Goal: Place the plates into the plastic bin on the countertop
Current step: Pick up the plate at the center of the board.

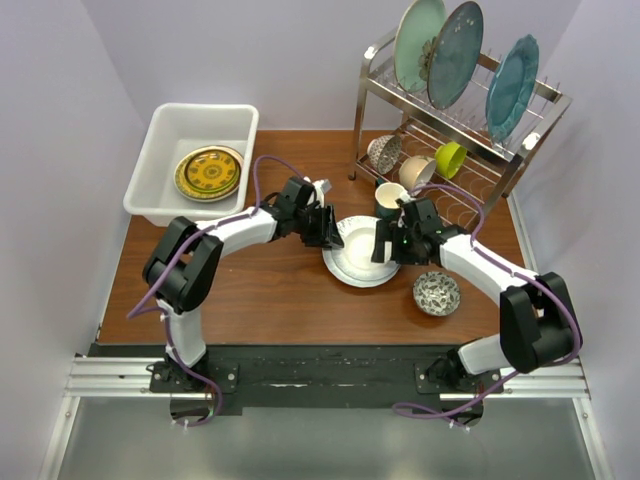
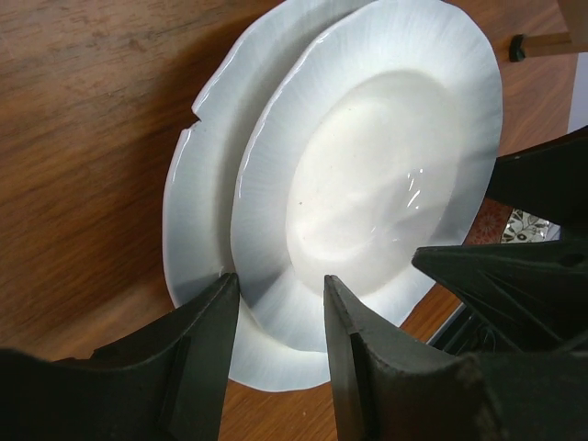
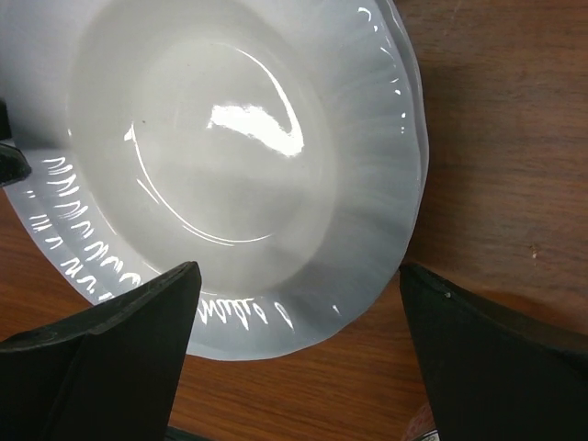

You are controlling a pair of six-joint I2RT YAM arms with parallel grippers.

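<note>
Half-parted, the left gripper (image 2: 278,287) is set astride the rim of the upper white plate (image 2: 367,184) of two stacked on the countertop (image 2: 83,138), whether clamped cannot be told, while the right gripper (image 3: 299,276) is spread wide, empty, around the opposite rim.

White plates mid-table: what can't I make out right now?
- Top view: both sides of the white plates, under the left hand and right hand.
- Left wrist view: whether the fingers touch the rim, which they cover.
- Right wrist view: the plates' top-left part, cut off by the frame edge.
- Top view: anything beneath the yellow plate in the bin.
</note>
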